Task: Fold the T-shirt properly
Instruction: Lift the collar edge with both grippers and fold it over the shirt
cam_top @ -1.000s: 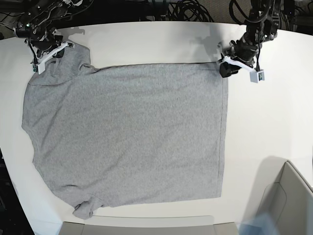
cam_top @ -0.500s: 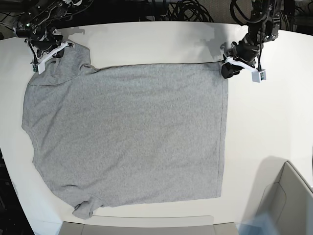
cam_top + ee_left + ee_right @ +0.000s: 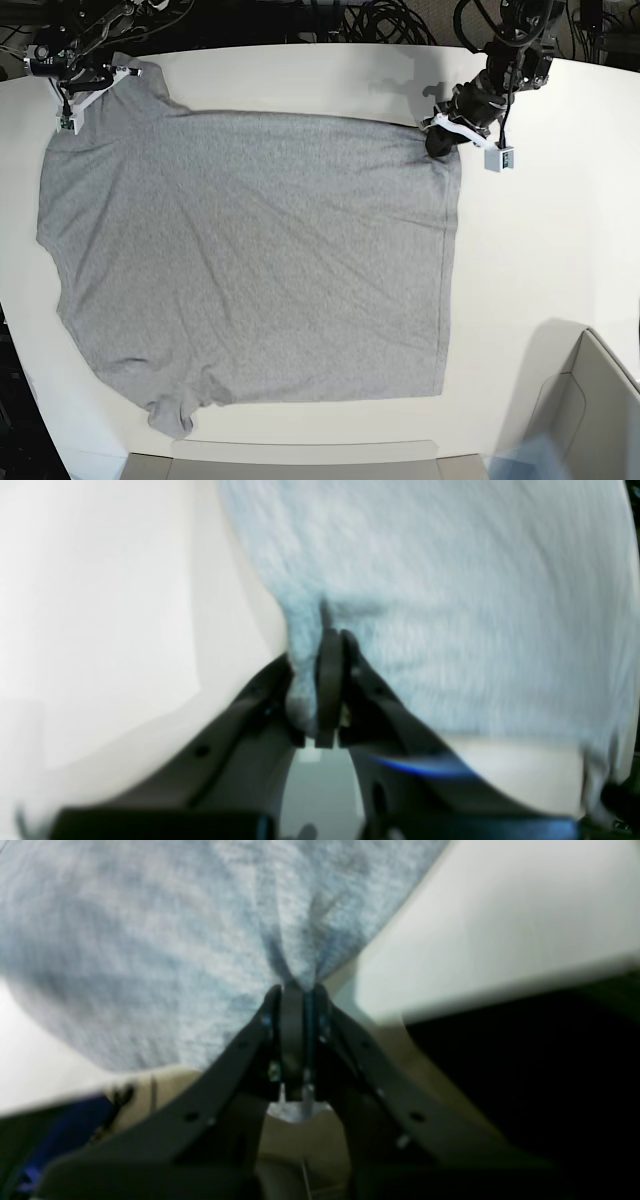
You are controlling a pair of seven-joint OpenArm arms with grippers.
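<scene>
Both arms have pulled the far edge of the T-shirt (image 3: 250,260) since a moment ago. The left gripper (image 3: 437,143), which stood spread beside the hem corner, has now pressed shut on that corner; its wrist view shows the jaws together with a nub of grey cloth pinched between them (image 3: 300,680). The right gripper (image 3: 88,82) is pinched on the sleeve end at the other far corner, fabric bunched into the closed tips (image 3: 295,970). The held edge has shifted toward the back of the table (image 3: 300,75), and the cloth, flat before, now carries long diagonal wrinkles running out from the two held corners. The near sleeve (image 3: 170,415) and the near hem still lie on the table, plain grey side up, no lettering in sight. The shirt lies spread wide across the middle of the table, its held edge raised a little, though how far off the surface I cannot tell. A pale bin (image 3: 590,410) sits at the near corner, well apart from the shirt. Judgement: the grasp is made and the first fold is just starting; the far edge would need carrying over toward the near edge, both arms evenly. Risk: the left pinch looks thin and might slip.
</scene>
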